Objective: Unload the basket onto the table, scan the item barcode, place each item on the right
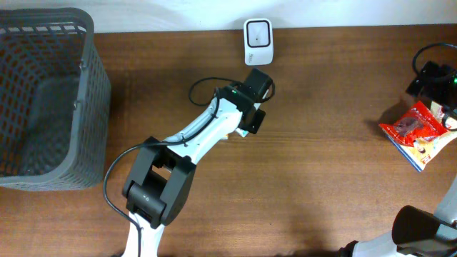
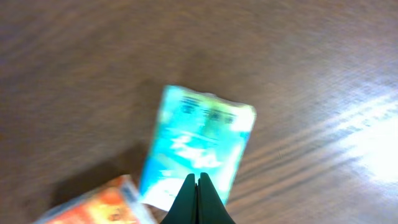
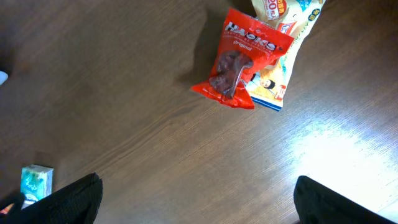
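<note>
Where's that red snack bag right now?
In the overhead view the red snack bag lies near the right edge of the table, overlapping a yellow-and-blue packet, far from the white scanner.

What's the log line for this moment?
left pincer: shut, tips at edge of teal packet, grip unconfirmed | right pincer: open, empty | scanner: just beyond left wrist | red snack bag: on table

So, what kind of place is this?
Probably a mock shop checkout set up on a wooden table: a white barcode scanner, a grey basket, and snack packets lying to one side.
</note>
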Controlling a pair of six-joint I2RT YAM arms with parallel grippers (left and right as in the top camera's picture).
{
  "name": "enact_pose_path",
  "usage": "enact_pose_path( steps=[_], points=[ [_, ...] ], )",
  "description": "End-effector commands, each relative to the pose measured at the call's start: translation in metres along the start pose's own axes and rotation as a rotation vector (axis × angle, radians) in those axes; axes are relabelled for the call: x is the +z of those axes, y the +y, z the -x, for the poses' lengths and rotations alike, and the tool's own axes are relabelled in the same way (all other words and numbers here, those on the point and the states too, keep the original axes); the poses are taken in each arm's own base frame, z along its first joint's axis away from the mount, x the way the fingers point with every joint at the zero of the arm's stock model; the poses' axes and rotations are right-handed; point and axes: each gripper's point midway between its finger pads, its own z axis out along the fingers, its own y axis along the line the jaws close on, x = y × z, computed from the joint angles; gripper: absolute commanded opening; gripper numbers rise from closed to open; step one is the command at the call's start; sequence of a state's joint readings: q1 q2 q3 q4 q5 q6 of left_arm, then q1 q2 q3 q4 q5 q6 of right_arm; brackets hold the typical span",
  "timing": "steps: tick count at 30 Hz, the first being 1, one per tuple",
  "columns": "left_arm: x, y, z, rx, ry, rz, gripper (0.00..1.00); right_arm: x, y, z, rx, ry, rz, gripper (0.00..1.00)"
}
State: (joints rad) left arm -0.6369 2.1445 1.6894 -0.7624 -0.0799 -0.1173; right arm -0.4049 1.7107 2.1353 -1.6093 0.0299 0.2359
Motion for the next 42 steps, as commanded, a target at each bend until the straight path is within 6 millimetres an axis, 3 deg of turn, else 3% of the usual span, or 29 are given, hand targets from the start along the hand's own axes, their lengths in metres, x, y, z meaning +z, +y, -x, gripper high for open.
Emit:
enact_pose_path(
  steps=[1, 5, 14, 19, 25, 28, 32, 37, 39, 42],
  points=[
    [0.020, -0.020, -0.013, 0.010, 0.045, -0.060, 0.00, 0.003, -0.001, -0.002, -0.006, 0.012, -0.017, 0.98],
    [0.035, -0.022, -0.022, -0.025, 0.080, -0.055, 0.00, 0.003, -0.002, -0.003, -0.006, 0.017, -0.018, 0.98],
    [0.043, -0.029, -0.028, -0.028, 0.106, -0.090, 0.00, 0.003, -0.002, -0.003, -0.006, 0.017, -0.019, 0.98],
    [0.065, -0.037, -0.046, -0.030, 0.172, -0.130, 0.00, 0.003, -0.002, -0.006, -0.007, 0.031, -0.022, 0.98],
    [0.064, -0.038, -0.046, -0.027, 0.176, -0.131, 0.00, 0.003, -0.002, -0.006, -0.006, 0.031, -0.022, 0.98],
    [0.044, -0.036, -0.032, -0.029, 0.155, -0.124, 0.00, 0.003, -0.002, -0.006, -0.006, 0.031, -0.022, 0.99],
    [-0.010, -0.023, 0.015, -0.056, 0.032, -0.132, 0.00, 0.003, -0.002, -0.006, -0.006, 0.031, -0.022, 0.98],
    [-0.070, 0.019, 0.056, -0.133, -0.100, -0.130, 0.06, 0.003, -0.002, -0.006, -0.006, 0.031, -0.022, 0.98],
    [-0.073, 0.041, 0.059, -0.175, -0.113, -0.126, 0.08, 0.003, -0.002, -0.006, -0.006, 0.031, -0.022, 0.98],
    [-0.059, 0.066, 0.051, -0.221, -0.084, -0.104, 0.14, 0.003, -0.002, -0.006, -0.006, 0.030, -0.021, 0.98]
  ],
)
